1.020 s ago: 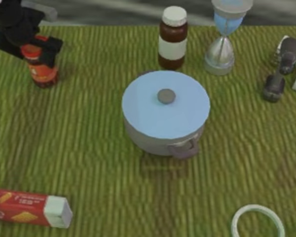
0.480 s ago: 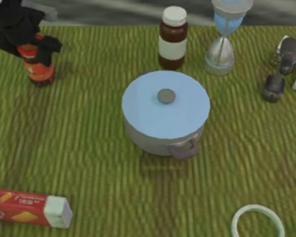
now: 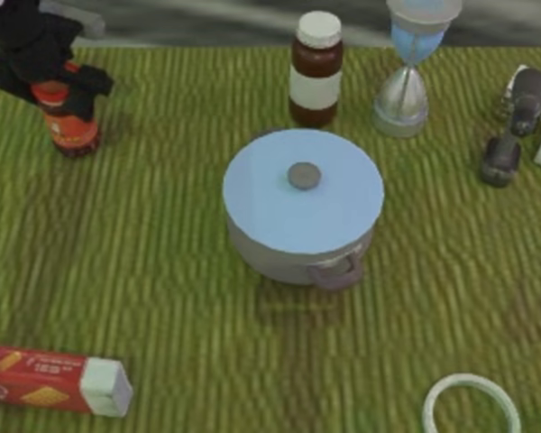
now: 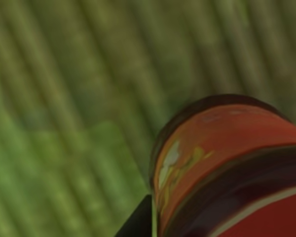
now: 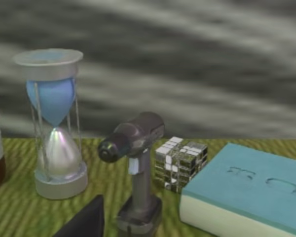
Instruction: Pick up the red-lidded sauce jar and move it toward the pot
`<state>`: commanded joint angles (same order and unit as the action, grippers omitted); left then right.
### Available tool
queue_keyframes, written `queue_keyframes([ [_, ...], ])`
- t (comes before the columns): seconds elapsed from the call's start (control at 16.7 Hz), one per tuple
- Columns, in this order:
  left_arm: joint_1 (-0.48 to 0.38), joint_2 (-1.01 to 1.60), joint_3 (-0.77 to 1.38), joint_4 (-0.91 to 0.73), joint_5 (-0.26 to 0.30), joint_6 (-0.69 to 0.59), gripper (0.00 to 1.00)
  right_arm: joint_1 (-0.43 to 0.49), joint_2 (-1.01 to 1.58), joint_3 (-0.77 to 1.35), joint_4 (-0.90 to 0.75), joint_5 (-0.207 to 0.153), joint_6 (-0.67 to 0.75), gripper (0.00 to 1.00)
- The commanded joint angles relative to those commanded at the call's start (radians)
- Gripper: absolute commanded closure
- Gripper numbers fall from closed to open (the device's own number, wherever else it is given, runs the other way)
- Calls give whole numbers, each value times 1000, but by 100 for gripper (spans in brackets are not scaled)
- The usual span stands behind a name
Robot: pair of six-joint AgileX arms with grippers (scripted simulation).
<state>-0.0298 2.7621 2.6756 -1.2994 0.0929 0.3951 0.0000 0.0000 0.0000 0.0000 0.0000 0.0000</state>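
- The left gripper (image 3: 59,79) stood at the far left of the table, closed around the neck of the red-lidded sauce jar (image 3: 69,122), with a black finger on either side just under the lid.
- Compared with a second earlier, the jar sat higher and farther back in the top view, and over the last half second its position barely changed. This was judged to mean that the lift was complete, or nearly so.
- The left wrist view showed the jar (image 4: 227,168) filling the near field, with green mat well behind it, which fitted a jar clear of the surface.
- The pot (image 3: 302,203) stood at the table centre, lid on, well apart from the jar and to its right.
- The remaining step was judged to be the carry rightward and nearward toward the pot; no such travel had begun.
- The brown jar (image 3: 316,70) stood just beyond the pot on the far side and should be kept clear.
- The right arm was parked off the right edge; a black finger of its gripper showed at the bottom of the right wrist view.
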Motion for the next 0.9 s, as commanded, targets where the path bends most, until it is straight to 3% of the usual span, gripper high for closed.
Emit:
queue_keyframes([
  [0.3,4,-69,-70,12,-2,2,100,0,0,0,0,0,0,0],
  [0.9,23,-562,-658,89,-8,0,100,0,0,0,0,0,0,0],
])
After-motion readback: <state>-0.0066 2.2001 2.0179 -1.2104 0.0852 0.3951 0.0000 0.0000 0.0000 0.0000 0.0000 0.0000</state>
